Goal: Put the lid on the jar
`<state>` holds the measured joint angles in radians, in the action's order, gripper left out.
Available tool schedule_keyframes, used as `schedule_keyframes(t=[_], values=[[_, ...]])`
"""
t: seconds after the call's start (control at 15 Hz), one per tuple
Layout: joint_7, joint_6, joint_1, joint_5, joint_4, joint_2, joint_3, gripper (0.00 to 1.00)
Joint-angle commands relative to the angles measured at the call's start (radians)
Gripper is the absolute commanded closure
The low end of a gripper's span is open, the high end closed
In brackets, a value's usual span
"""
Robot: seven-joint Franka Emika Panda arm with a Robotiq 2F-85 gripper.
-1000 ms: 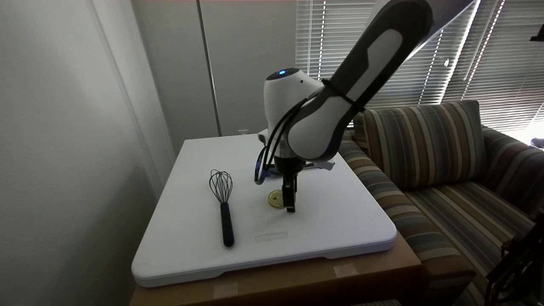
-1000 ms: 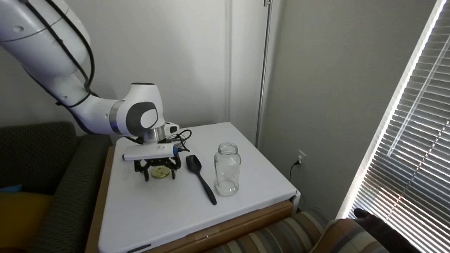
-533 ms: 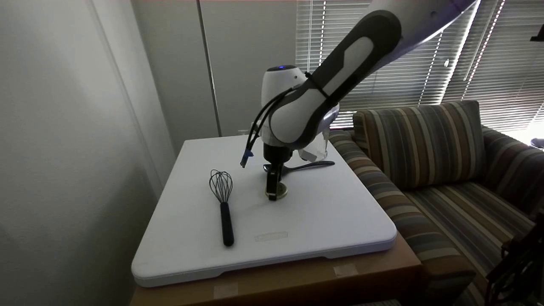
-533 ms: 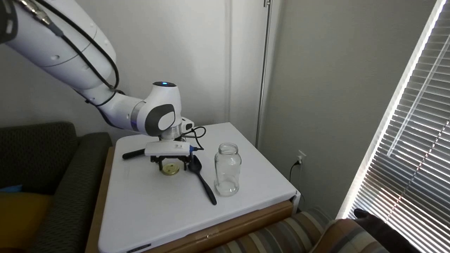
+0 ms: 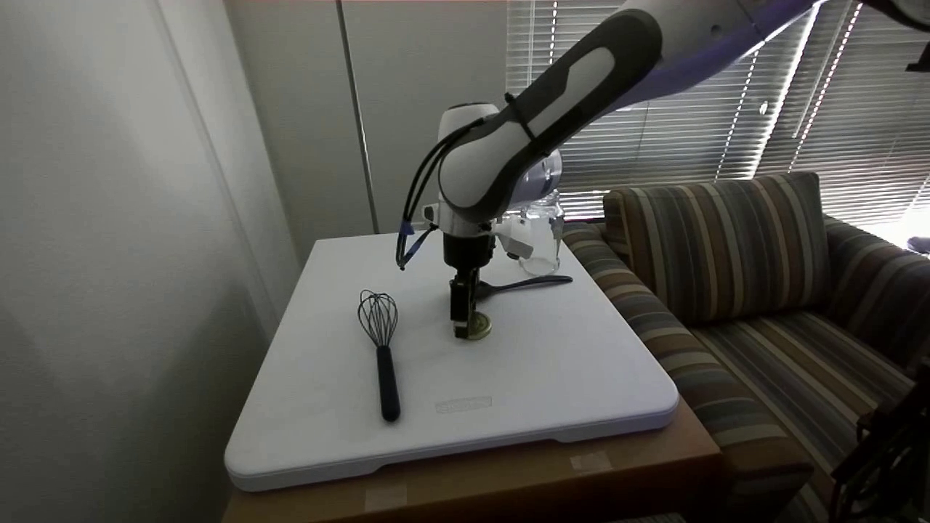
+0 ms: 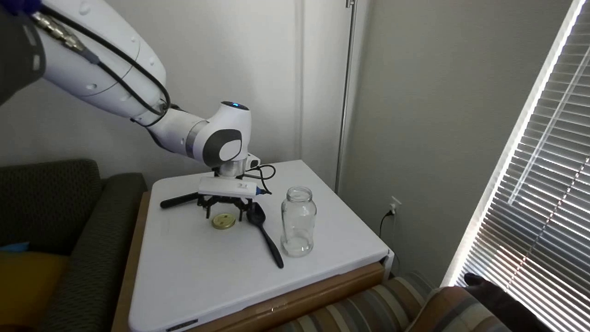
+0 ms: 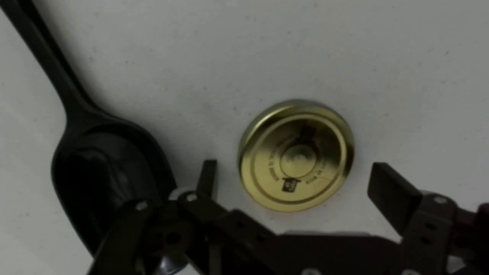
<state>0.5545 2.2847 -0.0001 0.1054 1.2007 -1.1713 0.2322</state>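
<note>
The spread tool (image 7: 296, 176) has the lid (image 7: 297, 156) between its fingertips in wrist view.

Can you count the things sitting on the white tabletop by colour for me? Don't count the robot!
Black: 2 (the whisk and the spoon)
Gold: 1 (the lid)
Clear: 1 (the glass jar)
Total: 4

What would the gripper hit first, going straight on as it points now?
Likely the white tabletop: the gripper points down, jaws open, the lid between them in the wrist view. Remaining height is unclear.
</note>
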Motion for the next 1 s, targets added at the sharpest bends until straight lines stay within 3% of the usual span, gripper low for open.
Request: schedule_keyframes(t=[0.0, 0.27, 0.47, 0.93], values=[[-0.050, -0.099, 0.079, 0.029, -0.067, -0.026, -0.060, 0.00], [-0.180, -0.082, 0.196, 0.125, -0.068, -0.029, -0.154, 0.00], [-0.265, -0.080, 0.247, 0.177, -0.066, -0.033, -0.203, 0.00], [-0.298, -0.074, 0.223, 0.161, -0.042, -0.025, -0.203, 0.00]])
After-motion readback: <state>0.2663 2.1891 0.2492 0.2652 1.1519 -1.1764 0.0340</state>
